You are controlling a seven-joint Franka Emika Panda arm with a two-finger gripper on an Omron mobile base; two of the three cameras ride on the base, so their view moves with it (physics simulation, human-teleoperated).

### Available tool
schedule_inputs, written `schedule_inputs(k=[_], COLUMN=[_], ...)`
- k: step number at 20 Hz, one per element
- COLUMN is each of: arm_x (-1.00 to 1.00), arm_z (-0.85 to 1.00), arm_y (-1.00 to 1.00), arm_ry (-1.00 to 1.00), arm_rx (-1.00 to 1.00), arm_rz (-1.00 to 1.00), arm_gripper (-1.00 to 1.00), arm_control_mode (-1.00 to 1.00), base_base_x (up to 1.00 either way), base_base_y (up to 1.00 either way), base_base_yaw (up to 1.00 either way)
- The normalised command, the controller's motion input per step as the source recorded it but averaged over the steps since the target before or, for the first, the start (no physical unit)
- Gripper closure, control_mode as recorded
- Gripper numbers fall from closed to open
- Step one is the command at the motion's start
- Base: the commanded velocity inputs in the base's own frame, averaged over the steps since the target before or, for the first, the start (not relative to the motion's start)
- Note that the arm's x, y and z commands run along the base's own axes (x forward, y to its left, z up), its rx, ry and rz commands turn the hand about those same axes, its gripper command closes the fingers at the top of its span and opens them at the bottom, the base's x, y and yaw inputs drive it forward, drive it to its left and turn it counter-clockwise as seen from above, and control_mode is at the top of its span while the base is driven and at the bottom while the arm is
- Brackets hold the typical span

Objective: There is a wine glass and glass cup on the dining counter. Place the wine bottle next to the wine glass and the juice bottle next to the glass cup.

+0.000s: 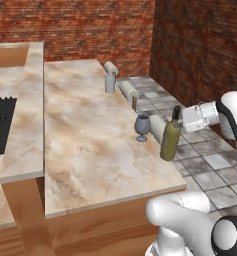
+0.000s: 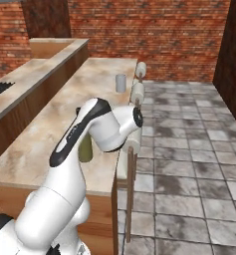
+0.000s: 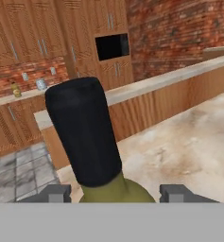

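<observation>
Gripping wine bottle [image 3: 92, 142] between fingers [image 3: 177, 193]

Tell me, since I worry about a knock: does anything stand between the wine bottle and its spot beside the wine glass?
Nothing visible does. The wine bottle stands just right of the wine glass, with bare dining counter between them.

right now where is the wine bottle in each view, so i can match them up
Left base view: wine bottle at the counter's near right edge, right of the wine glass.
Right base view: a sliver of olive body behind the arm.
Hand view: dark neck fills centre.
Shared landmark: the dining counter.
</observation>
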Motion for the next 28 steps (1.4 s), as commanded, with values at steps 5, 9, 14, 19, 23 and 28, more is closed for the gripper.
schedule_inputs(k=[5,9,14,19,23,28], arm_x=[0.40,0.27,0.23,0.28,0.32,0.27], arm_z=[-0.07,-0.13,-0.20,-0.19,-0.17,-0.10], arm_y=[-0.03,-0.05,-0.02,0.00,-0.01,-0.04], arm_ry=[0.09,0.01,-0.01,0.00,0.00,0.00], arm_rx=[0.00,0.00,0.00,0.00,0.00,0.00], arm_rz=[0.03,0.04,0.04,0.05,0.03,0.03], arm_gripper=[1.00,1.00,1.00,1.00,1.00,1.00], arm_control_mode=[-1.00,-1.00,-1.00,-1.00,-1.00,-1.00], base_base_x=[0.00,0.00,0.00,0.00,0.00,0.00], base_base_y=[0.00,0.00,0.00,0.00,0.00,0.00], base_base_yaw=[0.00,0.00,0.00,0.00,0.00,0.00])
